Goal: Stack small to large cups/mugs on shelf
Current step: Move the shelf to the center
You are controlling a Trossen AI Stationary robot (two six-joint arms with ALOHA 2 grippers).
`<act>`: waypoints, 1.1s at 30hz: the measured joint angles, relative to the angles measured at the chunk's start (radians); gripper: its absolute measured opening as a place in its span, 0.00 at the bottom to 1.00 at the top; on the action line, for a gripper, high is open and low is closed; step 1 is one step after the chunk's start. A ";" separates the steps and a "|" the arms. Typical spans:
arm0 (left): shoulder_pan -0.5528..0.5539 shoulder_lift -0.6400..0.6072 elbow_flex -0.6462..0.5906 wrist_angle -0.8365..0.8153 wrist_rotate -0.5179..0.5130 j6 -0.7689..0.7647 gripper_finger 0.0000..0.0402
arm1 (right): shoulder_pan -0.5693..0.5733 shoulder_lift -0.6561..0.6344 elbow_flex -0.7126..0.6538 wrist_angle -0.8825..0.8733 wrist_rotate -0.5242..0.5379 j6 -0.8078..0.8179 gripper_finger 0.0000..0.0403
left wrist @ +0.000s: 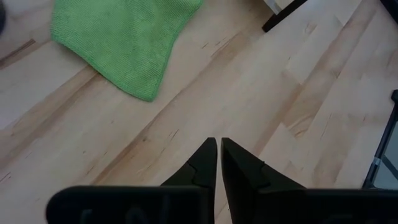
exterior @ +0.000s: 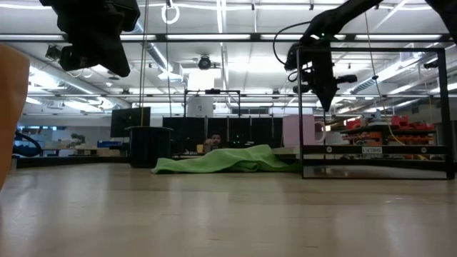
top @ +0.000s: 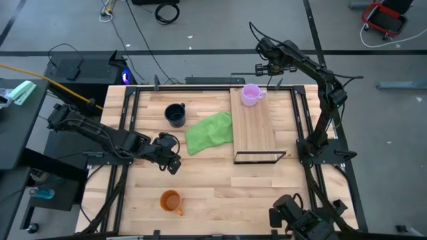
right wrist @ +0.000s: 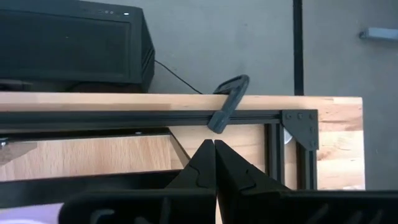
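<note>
In the high view the purple mug [top: 251, 95] stands on the shelf [top: 253, 127] at its upper end, right of centre frame; the navy mug [top: 175, 115] stands on the table [top: 220, 187] left of the green cloth [top: 209, 132], and the orange mug [top: 171, 201] sits alone at lower centre-left. The left gripper [top: 175, 164] hangs over bare table at centre-left, below the navy mug, jaws almost closed with a thin gap and holding nothing. The right gripper [top: 261, 69] is at the upper right, beyond the table's far edge above the purple mug, jaws fully closed and empty.
</note>
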 joint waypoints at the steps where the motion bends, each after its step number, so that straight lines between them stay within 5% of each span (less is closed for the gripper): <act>1: 0.000 0.000 0.000 0.000 0.000 0.000 0.07 | 0.004 0.000 0.000 0.004 -0.003 -0.008 0.00; 19: 0.000 0.000 0.000 0.000 0.000 -0.001 0.07 | 0.051 -0.013 0.000 -0.028 -0.016 -0.025 0.00; 27: 0.000 0.000 0.000 -0.002 0.000 -0.002 0.08 | 0.071 -0.121 0.000 -0.168 0.045 0.061 0.00; 33: 0.002 0.000 0.000 -0.005 -0.004 0.015 0.09 | 0.211 -0.240 0.000 -0.287 0.038 0.163 0.00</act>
